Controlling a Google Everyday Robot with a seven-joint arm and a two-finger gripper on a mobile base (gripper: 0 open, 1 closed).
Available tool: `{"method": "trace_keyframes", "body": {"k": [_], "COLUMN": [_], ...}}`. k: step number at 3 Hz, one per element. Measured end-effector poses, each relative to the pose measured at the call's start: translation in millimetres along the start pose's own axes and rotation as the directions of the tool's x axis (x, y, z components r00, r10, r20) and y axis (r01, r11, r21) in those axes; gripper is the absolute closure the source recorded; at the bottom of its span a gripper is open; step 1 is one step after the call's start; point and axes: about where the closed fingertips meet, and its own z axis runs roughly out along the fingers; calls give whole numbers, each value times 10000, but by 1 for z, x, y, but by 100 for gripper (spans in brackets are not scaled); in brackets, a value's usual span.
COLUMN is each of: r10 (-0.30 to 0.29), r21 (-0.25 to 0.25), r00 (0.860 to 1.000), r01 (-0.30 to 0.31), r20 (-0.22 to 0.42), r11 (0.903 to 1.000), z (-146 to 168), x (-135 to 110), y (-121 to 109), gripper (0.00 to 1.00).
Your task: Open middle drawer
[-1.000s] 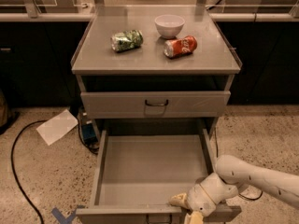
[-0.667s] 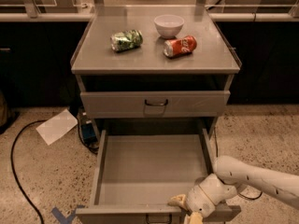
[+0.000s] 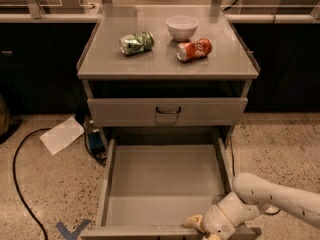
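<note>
The middle drawer is a wide, shallow grey drawer. It stands pulled far out of the grey cabinet, and its inside is bare. Its front panel lies along the bottom edge of the view, and its handle is hidden. My gripper is at the right part of that front edge, on the end of my white arm, which comes in from the lower right. Above the open drawer, a shut grey drawer shows a small dark wire handle.
On the cabinet top lie a crushed green can, a white bowl and a red soda can on its side. On the floor to the left are a white sheet, a black cable and blue tape.
</note>
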Motion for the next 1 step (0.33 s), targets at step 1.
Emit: {"method": "trace_keyframes", "body": {"k": [1], "r10": [0], "r21": [-1], "r00": [10000], "r01": [0], "r20": [0], "r11": [10000], "z": [0], "x": [0], "y": [0], "gripper": [0]}}
